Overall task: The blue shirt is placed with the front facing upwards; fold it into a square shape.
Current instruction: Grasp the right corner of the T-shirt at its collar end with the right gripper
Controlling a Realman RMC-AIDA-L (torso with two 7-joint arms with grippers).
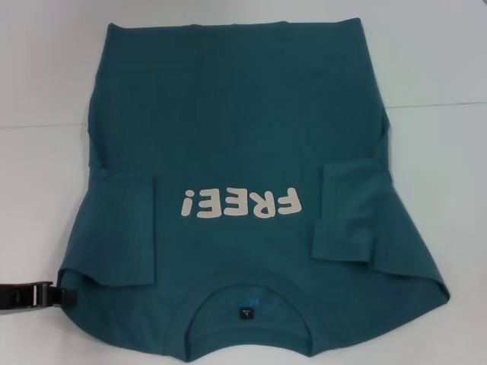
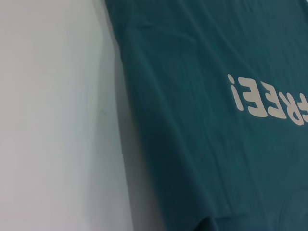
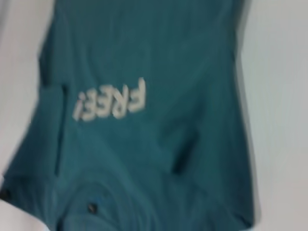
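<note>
The blue shirt (image 1: 243,144) lies front up on the white table (image 1: 46,61), with its collar (image 1: 247,300) at the near edge and its hem at the far side. The off-white "FREE!" print (image 1: 241,203) reads upside down from my head. Both short sleeves are folded inward onto the body, the left one (image 1: 125,228) and the right one (image 1: 350,213). My left gripper (image 1: 34,295) is low at the near left, right at the shirt's left shoulder edge. The left wrist view shows the shirt's side edge (image 2: 130,96) and part of the print (image 2: 269,101). The right wrist view looks down on the shirt (image 3: 154,120).
White tabletop surrounds the shirt on the left (image 2: 53,120), on the right (image 1: 449,190) and beyond the hem. A faint seam line (image 1: 434,104) crosses the table at the far side.
</note>
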